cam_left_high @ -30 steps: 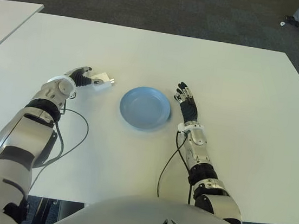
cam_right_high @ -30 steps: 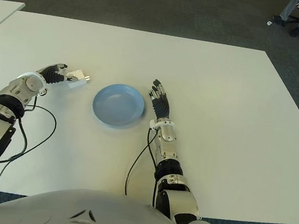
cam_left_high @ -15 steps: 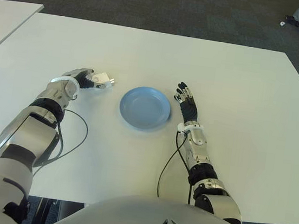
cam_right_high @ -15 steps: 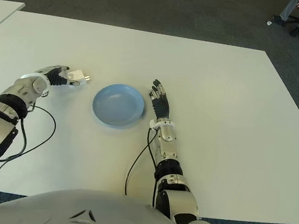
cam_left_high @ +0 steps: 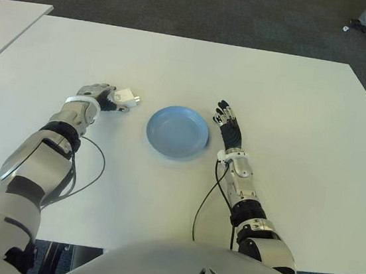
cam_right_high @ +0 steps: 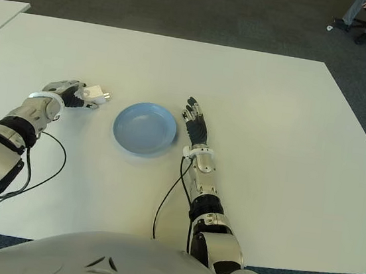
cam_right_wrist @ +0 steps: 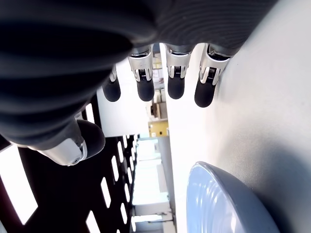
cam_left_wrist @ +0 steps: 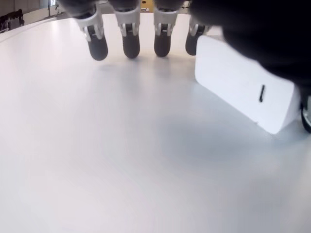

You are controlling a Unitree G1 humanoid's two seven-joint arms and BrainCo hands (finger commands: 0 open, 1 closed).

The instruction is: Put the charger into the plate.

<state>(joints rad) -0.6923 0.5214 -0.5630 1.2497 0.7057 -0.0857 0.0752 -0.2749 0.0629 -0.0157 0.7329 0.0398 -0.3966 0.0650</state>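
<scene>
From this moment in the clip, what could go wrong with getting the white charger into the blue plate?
1. The left hand has the white block-shaped charger at its fingertips; the left wrist view shows the four fingers extended, not wrapped round it. The grip may be too loose to lift it.
2. The round blue plate is shallow, so a tossed charger could slide over the rim.
3. The open right hand shows beside the plate, on its right; a long swing could clip it.
</scene>
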